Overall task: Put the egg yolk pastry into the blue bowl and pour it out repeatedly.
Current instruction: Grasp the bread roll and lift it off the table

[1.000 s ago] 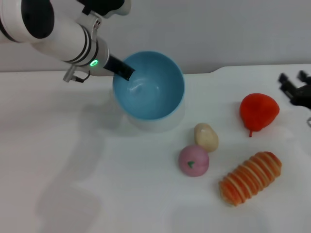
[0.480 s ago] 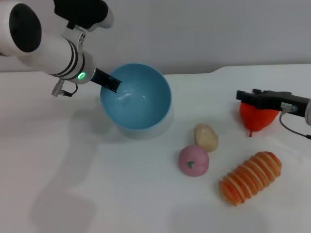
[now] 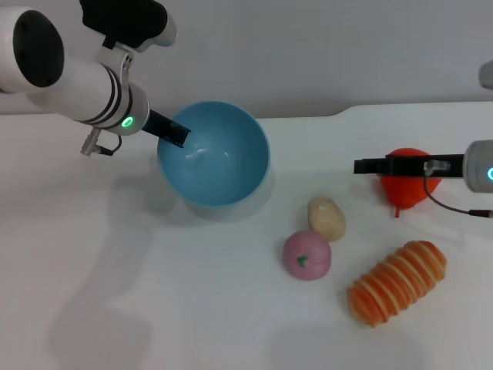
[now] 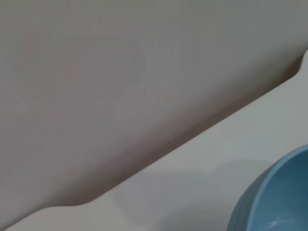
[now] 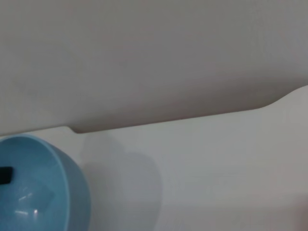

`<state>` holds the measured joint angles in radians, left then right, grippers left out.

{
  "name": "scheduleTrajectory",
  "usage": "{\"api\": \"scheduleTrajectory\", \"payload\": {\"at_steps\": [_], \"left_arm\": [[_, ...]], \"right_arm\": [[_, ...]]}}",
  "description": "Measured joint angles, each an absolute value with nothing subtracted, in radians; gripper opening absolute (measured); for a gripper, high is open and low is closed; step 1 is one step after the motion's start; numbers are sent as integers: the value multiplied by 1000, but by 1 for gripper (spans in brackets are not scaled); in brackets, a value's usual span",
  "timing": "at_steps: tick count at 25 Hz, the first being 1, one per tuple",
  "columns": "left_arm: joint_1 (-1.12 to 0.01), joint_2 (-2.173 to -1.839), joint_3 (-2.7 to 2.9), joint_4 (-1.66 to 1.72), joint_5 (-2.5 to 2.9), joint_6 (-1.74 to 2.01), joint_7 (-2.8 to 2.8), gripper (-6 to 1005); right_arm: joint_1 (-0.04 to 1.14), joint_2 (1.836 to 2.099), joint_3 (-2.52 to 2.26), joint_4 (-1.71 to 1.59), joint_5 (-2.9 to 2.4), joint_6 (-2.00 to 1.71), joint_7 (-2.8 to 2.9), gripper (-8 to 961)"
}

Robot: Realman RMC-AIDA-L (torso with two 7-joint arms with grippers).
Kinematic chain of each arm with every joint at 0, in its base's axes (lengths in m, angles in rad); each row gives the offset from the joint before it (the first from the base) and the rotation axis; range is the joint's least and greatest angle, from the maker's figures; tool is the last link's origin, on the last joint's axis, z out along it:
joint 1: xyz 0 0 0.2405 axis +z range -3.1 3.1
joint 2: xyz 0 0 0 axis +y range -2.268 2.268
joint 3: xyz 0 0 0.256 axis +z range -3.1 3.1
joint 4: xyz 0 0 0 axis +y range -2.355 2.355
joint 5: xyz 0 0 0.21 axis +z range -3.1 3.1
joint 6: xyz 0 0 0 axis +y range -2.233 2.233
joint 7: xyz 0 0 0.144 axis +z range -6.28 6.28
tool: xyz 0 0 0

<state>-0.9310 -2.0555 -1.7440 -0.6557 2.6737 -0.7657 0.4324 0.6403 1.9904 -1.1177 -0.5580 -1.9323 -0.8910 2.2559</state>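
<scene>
The blue bowl (image 3: 219,158) stands at the back of the white table, tipped so its empty inside faces me. My left gripper (image 3: 174,136) is shut on its left rim, one dark finger inside the bowl. The bowl also shows in the left wrist view (image 4: 281,195) and in the right wrist view (image 5: 43,185). The egg yolk pastry (image 3: 326,218) lies on the table to the right of the bowl, outside it. My right gripper (image 3: 371,165) reaches in from the right, level with the red piece, up and to the right of the pastry and apart from it.
A pink ball with a green mark (image 3: 306,255) touches the pastry's near side. An orange-and-cream ridged bread (image 3: 397,282) lies at the front right. A red pear-shaped piece (image 3: 412,179) sits behind the right gripper. The table's back edge meets a grey wall (image 3: 323,46).
My left gripper has moved the bowl a little left and down. My right arm has come in from the right edge, its fingers now reaching past the red piece.
</scene>
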Motion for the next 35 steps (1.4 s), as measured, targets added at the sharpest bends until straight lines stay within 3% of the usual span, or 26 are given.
{"api": "scheduleTrajectory", "payload": {"at_steps": [5,15,35], "left_arm": [[-930,-2057,-1739,-653,2674,-764,432,0],[-929,-2057,-1736,-651,2674,-763,433,0],[-918,-2060,-1731,-649,2674,-756,441,0]], "right_arm": [[687,1994,-1125,-501,-1934,-882,2256,466],[708,2034,-1127,-439,-1935,-839,2255,462],[731,2051,-1127,-372,-1936,-830,2261,453]]}}
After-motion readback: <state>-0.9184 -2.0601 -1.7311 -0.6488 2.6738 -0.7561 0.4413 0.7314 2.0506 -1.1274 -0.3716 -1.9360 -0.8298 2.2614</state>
